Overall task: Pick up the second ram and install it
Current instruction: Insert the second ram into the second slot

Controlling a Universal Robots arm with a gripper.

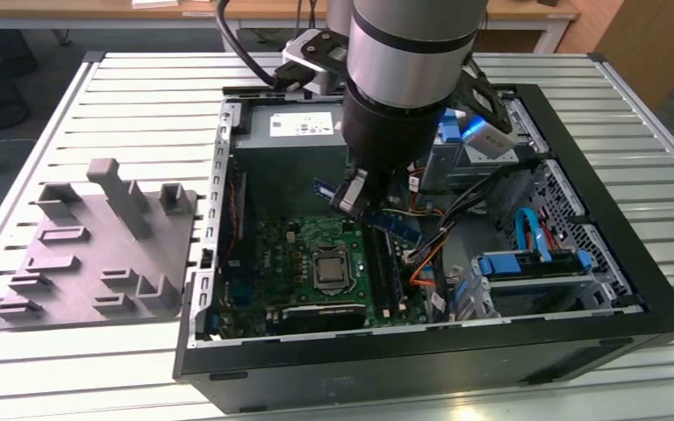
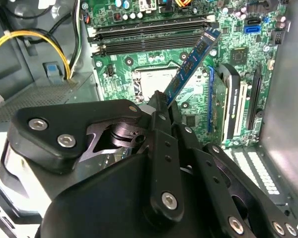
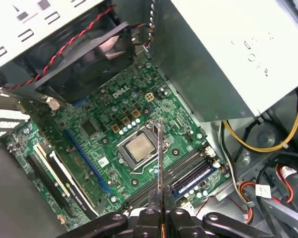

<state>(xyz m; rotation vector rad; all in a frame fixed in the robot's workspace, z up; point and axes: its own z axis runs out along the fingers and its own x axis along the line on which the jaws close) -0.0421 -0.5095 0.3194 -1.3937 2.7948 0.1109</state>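
The jaws are closed narrowly on the second ram [image 2: 192,63], pinching its 2 flat faces toward 1 end, so most of the stick juts out beyond them. It hangs tilted in the air above the motherboard [image 3: 97,136], touching nothing else. It looks light, stiff and thin, and probably brittle. The smooth faces could let it pivot in an off-centre grip. The flat faces are the safe hold, clear of the contact edge. Side load or bending could likely crack it. Below it the memory slots [image 3: 188,168] run beside the processor socket [image 3: 137,147]. All this sits inside the open computer case [image 1: 635,289] on the slatted bench [image 1: 45,132]. The grey tray [image 1: 80,263] lies well apart on the exterior view's left.
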